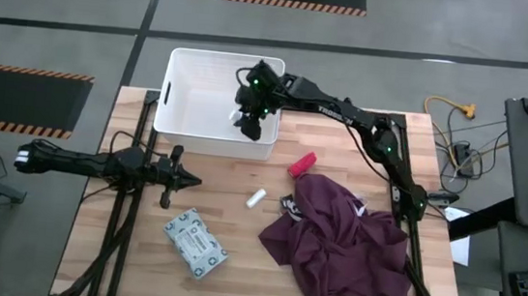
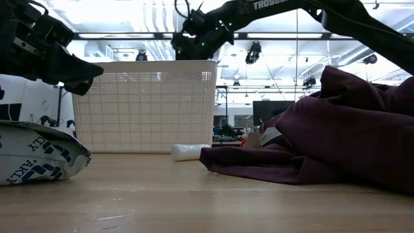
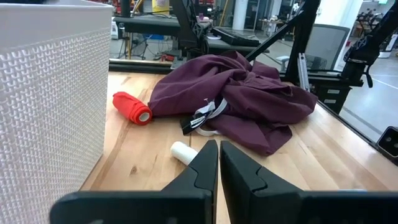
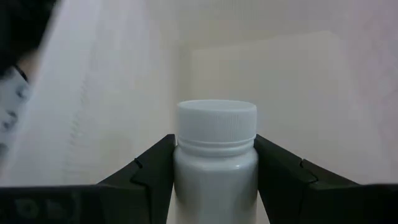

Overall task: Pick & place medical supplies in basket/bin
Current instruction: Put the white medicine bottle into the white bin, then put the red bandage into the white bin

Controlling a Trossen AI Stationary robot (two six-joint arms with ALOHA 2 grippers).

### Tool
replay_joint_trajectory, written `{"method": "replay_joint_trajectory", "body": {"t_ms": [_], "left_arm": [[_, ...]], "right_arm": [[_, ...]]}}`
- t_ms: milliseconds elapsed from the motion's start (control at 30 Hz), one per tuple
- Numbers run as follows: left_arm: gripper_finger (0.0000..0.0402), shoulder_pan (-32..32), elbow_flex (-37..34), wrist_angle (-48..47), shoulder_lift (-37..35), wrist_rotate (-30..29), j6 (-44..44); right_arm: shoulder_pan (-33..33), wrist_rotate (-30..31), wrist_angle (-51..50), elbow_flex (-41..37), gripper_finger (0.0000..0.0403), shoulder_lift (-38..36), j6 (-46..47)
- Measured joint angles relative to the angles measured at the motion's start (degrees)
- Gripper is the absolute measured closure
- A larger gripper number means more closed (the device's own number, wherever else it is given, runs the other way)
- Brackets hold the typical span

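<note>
The white perforated bin [image 1: 190,112] stands at the table's far edge. My right gripper [image 1: 250,119] hangs over its inside near the right wall, shut on the tiny white bottle [image 4: 216,180]. The red-pink tube [image 1: 302,163] lies just right of the bin, with the white roll [image 1: 255,199] nearer the middle of the table. The grey-green packet [image 1: 195,242] lies flat toward the near edge. My left gripper [image 1: 183,179] waits, shut, level above the table left of the roll. My right gripper pinches the white bottle by its body [image 4: 216,186], just under the ribbed cap [image 4: 216,121], one finger [image 4: 152,174] on each side. It comes from above into the bin's opening. The bottle's end away from the cap is hidden by the fingers.
A large maroon cloth [image 1: 342,243] is heaped over the table's right near part, its edge close to the tube and roll. Bare wood [image 1: 237,223] lies between packet and cloth. In the low view the right gripper [image 2: 194,39] sits just above the bin's rim [image 2: 145,63].
</note>
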Motion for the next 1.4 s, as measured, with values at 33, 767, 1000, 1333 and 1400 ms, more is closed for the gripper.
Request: {"method": "replay_joint_trajectory", "body": {"t_ms": [33, 767, 1000, 1333, 1400], "left_arm": [[0.0402, -0.02, 0.00, 0.00, 0.00, 0.02, 0.00], [0.0402, 0.00, 0.00, 0.00, 0.00, 0.03, -0.04], [0.0402, -0.01, 0.02, 0.00, 0.00, 0.04, -0.04], [0.0402, 0.00, 0.00, 0.02, 0.00, 0.04, -0.07], [0.0402, -0.01, 0.00, 0.02, 0.00, 0.02, -0.05]], "right_arm": [[0.15, 0.09, -0.24, -0.49, 0.0227, 0.12, -0.07], [0.05, 2.21, -0.69, -1.34, 0.0152, -0.05, 5.61], [0.28, -4.11, -4.88, 2.47, 0.0138, -3.73, 10.71], [4.95, -2.74, -14.72, 3.06, 0.0172, -18.75, -1.83], [6.57, 5.98, -19.84, 2.70, 0.0173, -20.53, -5.69]]}}
